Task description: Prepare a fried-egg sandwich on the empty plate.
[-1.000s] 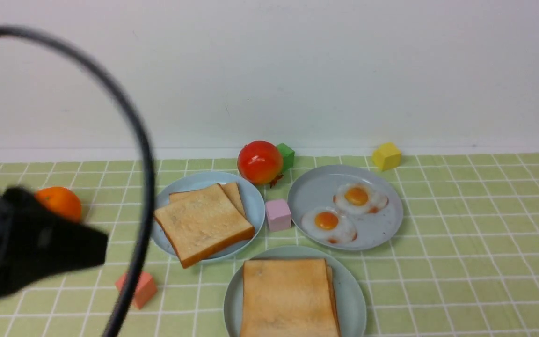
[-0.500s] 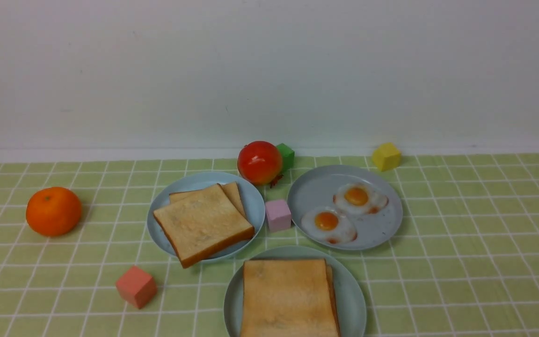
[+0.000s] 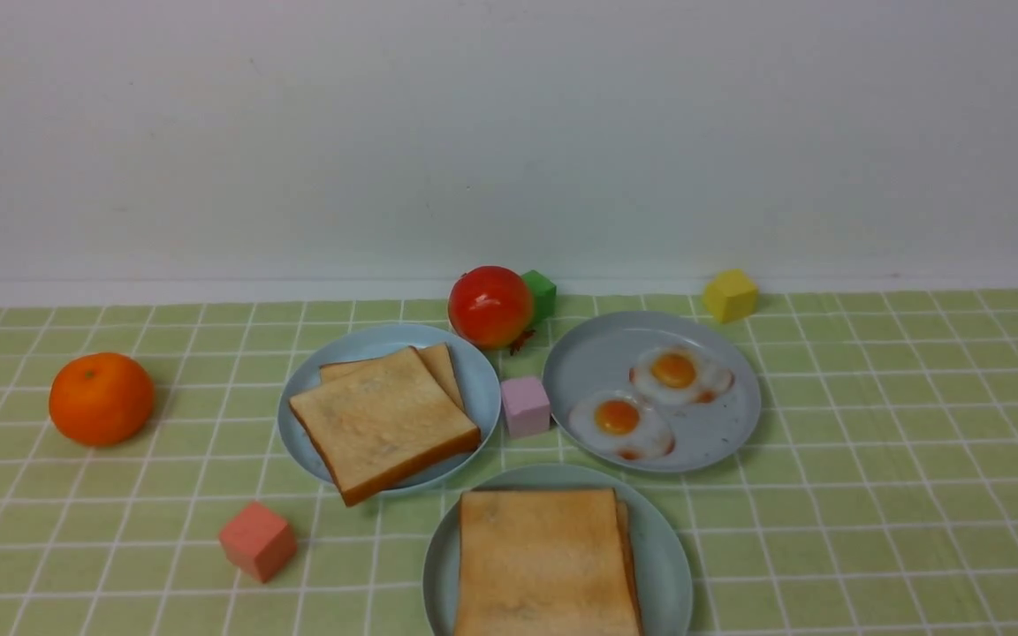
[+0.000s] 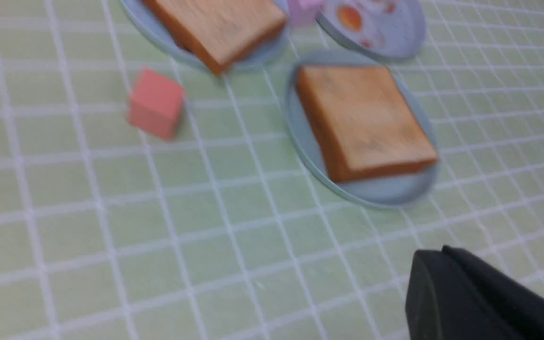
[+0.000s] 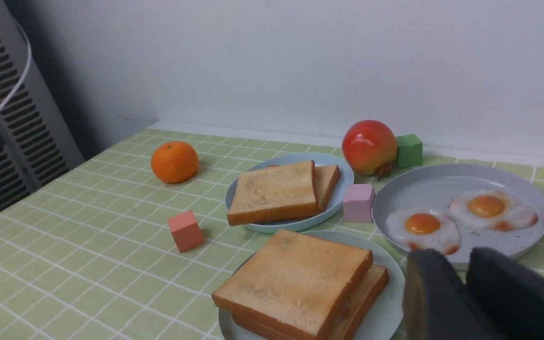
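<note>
Two square tan toast slices (image 3: pixel 546 561), matte and brown-crusted, are stacked flat on a round pale aqua plastic plate (image 3: pixel 670 552) (raised rim); the left gripper (image 4: pixel 446 293) is clenched empty; the right gripper is empty, but whether it is open or closed cannot be told.

Left gripper (image 4: pixel 446 283): jaws pressed together, nothing held. Right gripper (image 5: pixel 465 278): nothing held; whether it is open or closed cannot be told.
</note>
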Robot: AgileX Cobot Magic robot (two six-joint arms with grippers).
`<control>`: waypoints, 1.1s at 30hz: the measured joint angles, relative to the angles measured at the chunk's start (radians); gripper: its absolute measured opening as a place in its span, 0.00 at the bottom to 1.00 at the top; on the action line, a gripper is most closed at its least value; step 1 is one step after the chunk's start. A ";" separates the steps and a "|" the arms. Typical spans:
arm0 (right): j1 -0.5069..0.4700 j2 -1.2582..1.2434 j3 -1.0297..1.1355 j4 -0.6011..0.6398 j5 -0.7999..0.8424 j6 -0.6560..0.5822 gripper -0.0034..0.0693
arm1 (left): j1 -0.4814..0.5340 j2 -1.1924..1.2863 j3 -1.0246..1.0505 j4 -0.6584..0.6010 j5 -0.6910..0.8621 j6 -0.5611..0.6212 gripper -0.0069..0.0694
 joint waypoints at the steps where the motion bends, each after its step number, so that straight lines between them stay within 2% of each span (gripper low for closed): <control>1: 0.000 0.000 0.000 0.000 0.000 0.000 0.24 | 0.001 -0.005 0.003 0.000 0.000 0.004 0.07; 2: 0.000 0.000 0.000 0.000 0.000 0.000 0.24 | 0.010 -0.039 0.034 0.058 -0.089 0.020 0.07; 3: 0.000 0.000 0.000 0.000 0.000 0.000 0.24 | 0.015 -0.048 0.045 0.082 -0.114 0.020 0.07; 5: 0.000 0.000 0.000 0.000 0.000 0.000 0.25 | 0.069 -0.121 0.166 0.188 -0.300 -0.022 0.07; 7: 0.000 0.000 0.000 0.000 0.000 0.000 0.25 | 0.095 -0.147 0.217 0.230 -0.372 -0.064 0.07; 8: 0.000 0.000 0.000 0.000 0.000 0.000 0.25 | 0.125 -0.197 0.303 0.278 -0.447 -0.127 0.07; 11: 0.000 0.000 0.000 0.000 0.000 0.000 0.26 | 0.180 -0.284 0.465 0.359 -0.529 -0.236 0.07; 15: 0.000 0.000 0.000 0.000 0.000 0.000 0.26 | 0.203 -0.294 0.583 0.390 -0.547 -0.271 0.07; 17: 0.000 0.000 0.000 0.000 0.001 0.000 0.26 | 0.204 -0.294 0.626 0.401 -0.502 -0.254 0.07; 23: 0.000 0.000 0.011 0.000 0.003 0.000 0.27 | 0.204 -0.294 0.628 0.406 -0.498 -0.159 0.07; 33: 0.000 0.000 0.016 0.000 0.015 0.000 0.29 | 0.204 -0.294 0.628 0.406 -0.498 -0.152 0.08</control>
